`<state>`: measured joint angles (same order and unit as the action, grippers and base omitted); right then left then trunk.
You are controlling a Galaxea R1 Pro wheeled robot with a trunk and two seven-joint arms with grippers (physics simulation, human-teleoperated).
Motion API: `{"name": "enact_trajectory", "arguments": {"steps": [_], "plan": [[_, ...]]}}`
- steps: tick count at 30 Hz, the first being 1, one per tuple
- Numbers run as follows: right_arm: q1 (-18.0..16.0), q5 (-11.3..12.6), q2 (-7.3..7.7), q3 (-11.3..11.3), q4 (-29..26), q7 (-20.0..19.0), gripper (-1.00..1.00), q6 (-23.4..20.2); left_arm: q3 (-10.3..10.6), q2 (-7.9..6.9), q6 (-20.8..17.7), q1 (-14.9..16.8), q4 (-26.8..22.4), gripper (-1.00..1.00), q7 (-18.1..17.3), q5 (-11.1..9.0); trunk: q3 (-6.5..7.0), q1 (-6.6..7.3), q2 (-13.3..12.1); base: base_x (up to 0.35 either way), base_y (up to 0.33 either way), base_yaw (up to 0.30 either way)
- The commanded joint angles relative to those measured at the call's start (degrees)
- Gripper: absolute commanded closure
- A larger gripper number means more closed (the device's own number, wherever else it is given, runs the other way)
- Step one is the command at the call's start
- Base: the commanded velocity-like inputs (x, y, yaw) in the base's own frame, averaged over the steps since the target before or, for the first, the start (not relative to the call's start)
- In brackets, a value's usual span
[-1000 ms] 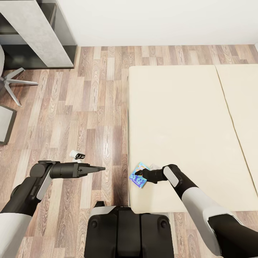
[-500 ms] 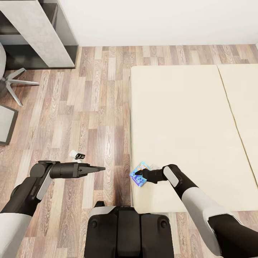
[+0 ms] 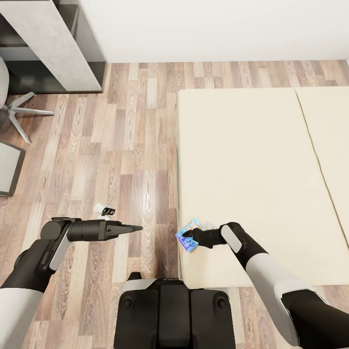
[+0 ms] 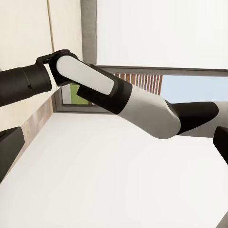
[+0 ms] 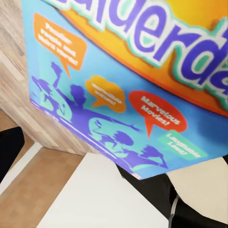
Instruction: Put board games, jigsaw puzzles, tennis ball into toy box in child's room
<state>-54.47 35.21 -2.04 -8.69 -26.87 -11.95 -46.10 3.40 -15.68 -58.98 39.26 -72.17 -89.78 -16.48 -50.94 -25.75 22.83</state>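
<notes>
My right gripper [image 3: 188, 236] is shut on a blue board game [image 3: 186, 245] at the near left corner of the cream bed [image 3: 242, 160]. The box is tilted and partly overhangs the bed's edge. In the right wrist view the board game [image 5: 133, 85] shows purple lettering on orange and purple figures on blue. My left gripper [image 3: 138, 227] hovers over the wooden floor to the left of the bed, pointing toward the game, with nothing in it. In the left wrist view its dark fingers [image 4: 9, 152] sit far apart at the picture's edges, so it is open.
A small white and black object [image 3: 104, 209] is part of my left gripper. A grey desk [image 3: 53, 43] and a chair base [image 3: 19, 111] stand at the far left. A white wall runs behind the bed.
The whole view has shifted slightly, so the camera moved. The right gripper keeps hold of the board game at the bed's corner; the left arm is unchanged.
</notes>
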Motion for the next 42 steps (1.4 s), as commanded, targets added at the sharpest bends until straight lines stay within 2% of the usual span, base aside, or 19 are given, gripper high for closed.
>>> {"name": "enact_trajectory", "arguments": {"steps": [1, 42], "plan": [[0.0, -0.4, 0.01, -0.1, 0.0, -0.4, -1.00, -0.1, 0.1, -0.06, -0.6, 0.0, 0.0, -1.00, -0.2, 0.0, -0.06, -0.03, 0.1, 0.000, 0.093, 0.000], [0.0, -0.2, 0.06, -0.1, 0.0, -0.4, -1.00, -0.2, 0.1, -0.06, -0.6, 0.0, 0.0, -1.00, -0.2, 0.0, -0.06, -0.03, 0.1, 0.000, 0.005, 0.000]]}}
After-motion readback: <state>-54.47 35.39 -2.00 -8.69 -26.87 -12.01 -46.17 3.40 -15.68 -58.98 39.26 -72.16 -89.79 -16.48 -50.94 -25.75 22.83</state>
